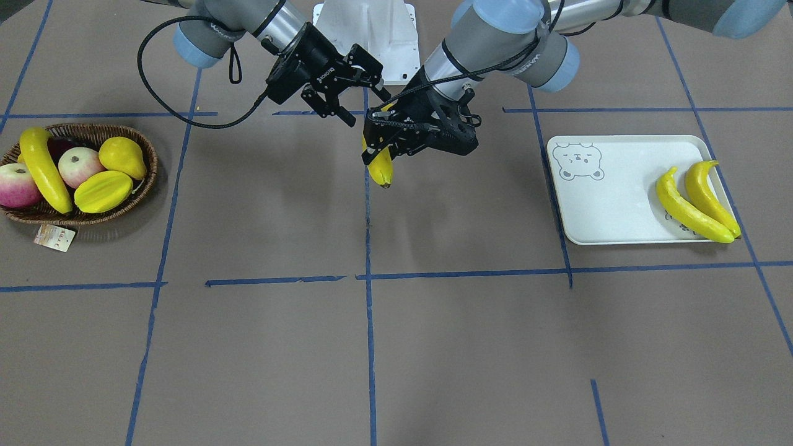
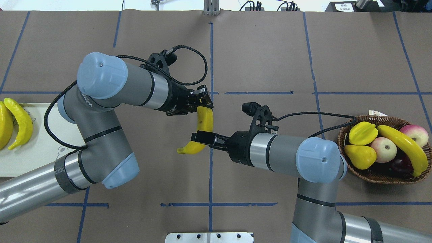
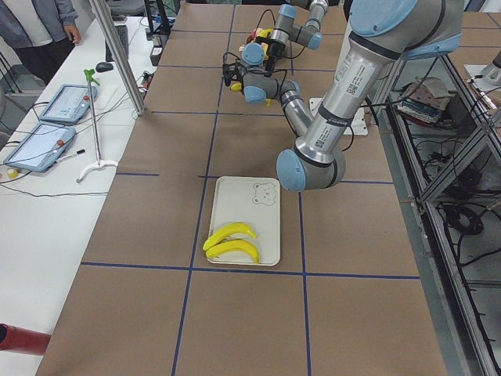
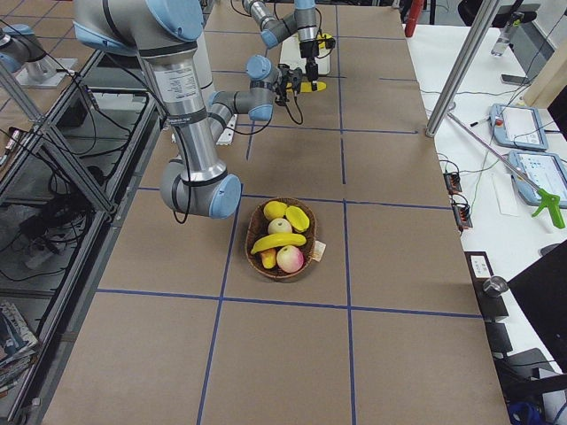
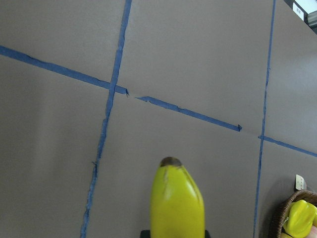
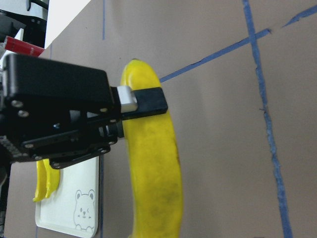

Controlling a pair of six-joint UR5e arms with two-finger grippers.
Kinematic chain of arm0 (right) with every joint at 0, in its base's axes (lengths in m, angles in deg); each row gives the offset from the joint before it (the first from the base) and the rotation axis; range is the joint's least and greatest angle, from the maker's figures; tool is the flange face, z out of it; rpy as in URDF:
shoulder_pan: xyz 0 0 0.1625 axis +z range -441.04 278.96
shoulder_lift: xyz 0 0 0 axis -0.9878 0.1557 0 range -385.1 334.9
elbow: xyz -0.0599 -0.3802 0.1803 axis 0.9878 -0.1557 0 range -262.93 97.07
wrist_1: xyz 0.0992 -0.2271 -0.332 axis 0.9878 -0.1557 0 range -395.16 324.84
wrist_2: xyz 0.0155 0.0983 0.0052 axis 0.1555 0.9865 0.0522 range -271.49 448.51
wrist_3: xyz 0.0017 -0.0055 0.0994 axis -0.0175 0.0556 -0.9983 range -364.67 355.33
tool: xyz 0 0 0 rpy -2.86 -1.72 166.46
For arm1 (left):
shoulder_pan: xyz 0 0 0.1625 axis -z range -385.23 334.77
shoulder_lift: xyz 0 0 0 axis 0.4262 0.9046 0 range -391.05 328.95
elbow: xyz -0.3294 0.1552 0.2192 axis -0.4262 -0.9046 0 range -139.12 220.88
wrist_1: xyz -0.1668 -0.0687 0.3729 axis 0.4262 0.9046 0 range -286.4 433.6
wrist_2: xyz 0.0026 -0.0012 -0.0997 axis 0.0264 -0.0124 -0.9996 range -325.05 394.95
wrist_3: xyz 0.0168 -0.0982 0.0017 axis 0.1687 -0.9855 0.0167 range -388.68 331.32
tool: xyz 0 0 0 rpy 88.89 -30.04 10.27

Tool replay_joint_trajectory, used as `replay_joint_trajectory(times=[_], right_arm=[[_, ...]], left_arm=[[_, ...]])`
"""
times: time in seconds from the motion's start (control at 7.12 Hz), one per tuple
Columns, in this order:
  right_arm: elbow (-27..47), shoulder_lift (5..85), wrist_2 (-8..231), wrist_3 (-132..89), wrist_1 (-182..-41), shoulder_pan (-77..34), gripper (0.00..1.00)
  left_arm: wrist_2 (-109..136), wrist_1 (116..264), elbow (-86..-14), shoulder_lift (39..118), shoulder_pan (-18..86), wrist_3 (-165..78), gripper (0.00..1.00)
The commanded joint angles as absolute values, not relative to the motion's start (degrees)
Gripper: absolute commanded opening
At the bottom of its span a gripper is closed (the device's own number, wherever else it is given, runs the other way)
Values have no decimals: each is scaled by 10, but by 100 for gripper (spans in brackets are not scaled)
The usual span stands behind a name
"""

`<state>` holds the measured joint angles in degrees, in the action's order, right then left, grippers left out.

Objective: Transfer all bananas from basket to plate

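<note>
I'm mid-handover above the tabletop's centre: the left gripper (image 1: 379, 139) is clamping the banana (image 1: 381, 166) in the air, while the right gripper (image 1: 368, 108) is standing spread open just beside it. Next I'm swinging it to the bear tray (image 1: 613, 186) at the tabletop's left end, beside the two bananas (image 1: 691, 210); a fourth banana (image 1: 43, 167) is waiting in the wicker basket (image 1: 152, 164).

Grey tubular arms (image 2: 135, 84), pale-blue joint caps (image 2: 101, 75), silver wrist bands (image 2: 258, 148), black fingers (image 6: 148, 99), looping black cables (image 1: 139, 65)
</note>
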<state>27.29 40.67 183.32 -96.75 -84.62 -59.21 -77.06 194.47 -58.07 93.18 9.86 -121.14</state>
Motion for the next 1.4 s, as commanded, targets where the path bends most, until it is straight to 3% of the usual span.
replay_joint_trajectory(times=[0.0,0.56,0.84,1.26], right_arm=[[297,414,1900,-963,-919,-544,100],[391,427,1933,-879,-1160,-517,100],[436,454,1935,-807,-1250,-514,100],[452,490,1972,-774,-1249,-485,100]], left_arm=[[-749,1841,-597,917,108,-1207,0],[-735,1562,-687,890,130,-1207,0],[-735,1546,-718,821,173,-1208,0],[-738,1594,-721,706,255,-1216,0]])
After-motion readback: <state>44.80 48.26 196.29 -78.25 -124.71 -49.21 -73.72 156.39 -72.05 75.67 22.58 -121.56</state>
